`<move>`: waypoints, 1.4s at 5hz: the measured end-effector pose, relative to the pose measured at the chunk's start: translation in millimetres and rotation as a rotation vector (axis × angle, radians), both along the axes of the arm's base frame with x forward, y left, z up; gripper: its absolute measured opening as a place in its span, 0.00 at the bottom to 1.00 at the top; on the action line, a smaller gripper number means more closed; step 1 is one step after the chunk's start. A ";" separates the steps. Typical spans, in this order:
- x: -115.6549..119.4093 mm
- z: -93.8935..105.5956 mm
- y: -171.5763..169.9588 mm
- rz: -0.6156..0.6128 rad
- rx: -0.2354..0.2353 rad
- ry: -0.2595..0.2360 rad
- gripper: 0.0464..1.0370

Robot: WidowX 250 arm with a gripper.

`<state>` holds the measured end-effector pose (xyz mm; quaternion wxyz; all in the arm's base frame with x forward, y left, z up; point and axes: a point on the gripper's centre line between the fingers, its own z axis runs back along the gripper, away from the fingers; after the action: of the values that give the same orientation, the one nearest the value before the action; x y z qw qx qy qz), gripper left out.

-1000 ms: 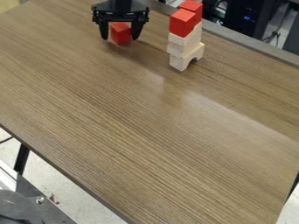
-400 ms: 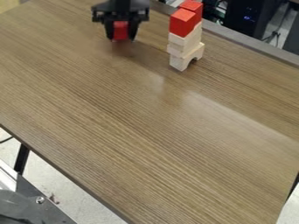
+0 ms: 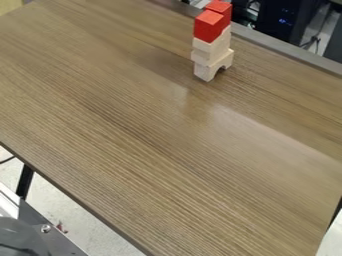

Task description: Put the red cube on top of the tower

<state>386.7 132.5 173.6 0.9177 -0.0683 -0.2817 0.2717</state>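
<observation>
Shows a wood-grained table (image 3: pixel 147 140) under a streak of glare, tower (image 3: pixel 212 50) with red cubes (image 3: pixel 208 27) on top at upper right, pale floor (image 3: pixel 61 212) at lower left, and cannot tell the gripper's state.

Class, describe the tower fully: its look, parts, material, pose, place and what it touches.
The tower stands upright on the brown table, near its far edge. A pale arch, opening downward, carries more pale blocks, all apparently bare wood. Two red cubes top it, one behind the other. Beyond its own blocks, it appears to touch only the table.
</observation>
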 end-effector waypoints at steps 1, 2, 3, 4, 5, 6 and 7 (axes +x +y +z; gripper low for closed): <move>-9.1 10.7 -11.8 -0.093 -0.046 0.006 0.54; -14.4 7.7 -20.4 -0.177 -0.055 0.040 0.54; -20.4 -11.4 -30.3 -0.253 -0.019 0.080 0.54; -24.2 -20.8 -52.0 -0.402 0.045 0.077 0.54; -30.7 -31.3 -65.7 -0.524 0.070 0.082 0.54; -39.1 -35.4 -76.6 -0.606 0.101 0.077 0.54; -44.4 -36.3 -80.6 -0.638 0.117 0.072 0.54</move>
<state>342.3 51.9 137.3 0.9683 -0.0908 -0.2286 -0.0437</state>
